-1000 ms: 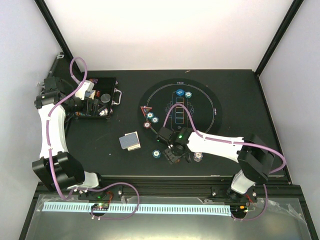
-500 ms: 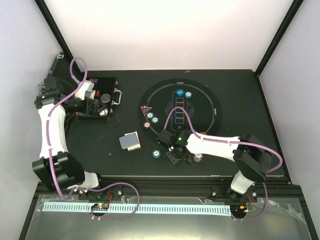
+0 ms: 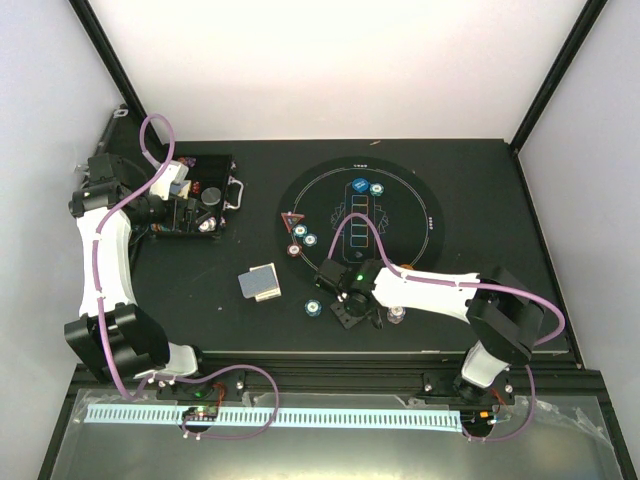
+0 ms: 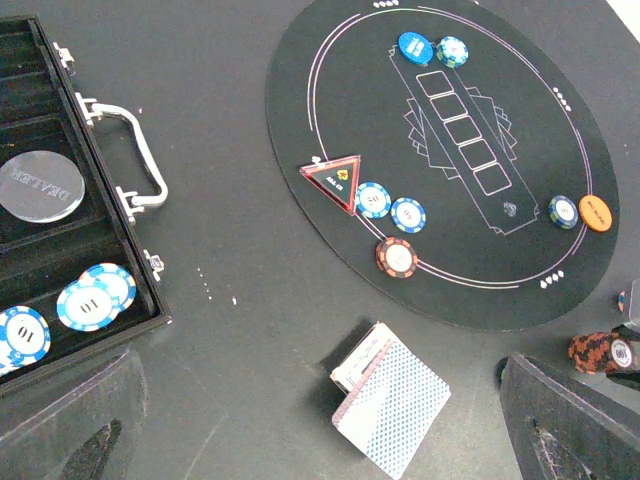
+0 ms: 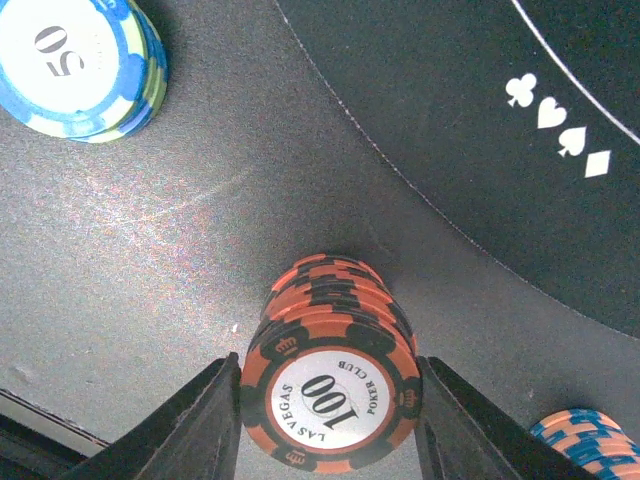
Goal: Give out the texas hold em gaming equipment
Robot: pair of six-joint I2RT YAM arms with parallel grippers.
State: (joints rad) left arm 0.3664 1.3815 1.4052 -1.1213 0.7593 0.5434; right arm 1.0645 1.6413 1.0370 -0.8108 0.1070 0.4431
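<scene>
Nearest us, the right gripper (image 5: 325,378) has a finger on each side of the red-brown chip stack (image 5: 332,400), which stands on the bare table just outside the mat (image 5: 480,150). Whether they pinch it yet, we cannot tell. We should grip low and square, so the whole stack lifts without spilling. Farther off, the left gripper (image 4: 320,400) hangs spread wide and empty between the card deck (image 4: 395,405) and the case (image 4: 30,100).

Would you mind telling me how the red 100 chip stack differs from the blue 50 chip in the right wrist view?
The red 100 chip stack is orange-red and black, the blue 50 chip blue and pale green. The stack is tall and sits clamped in the right claw; the blue chip lies low and untouched. Both rest off the mat.
</scene>
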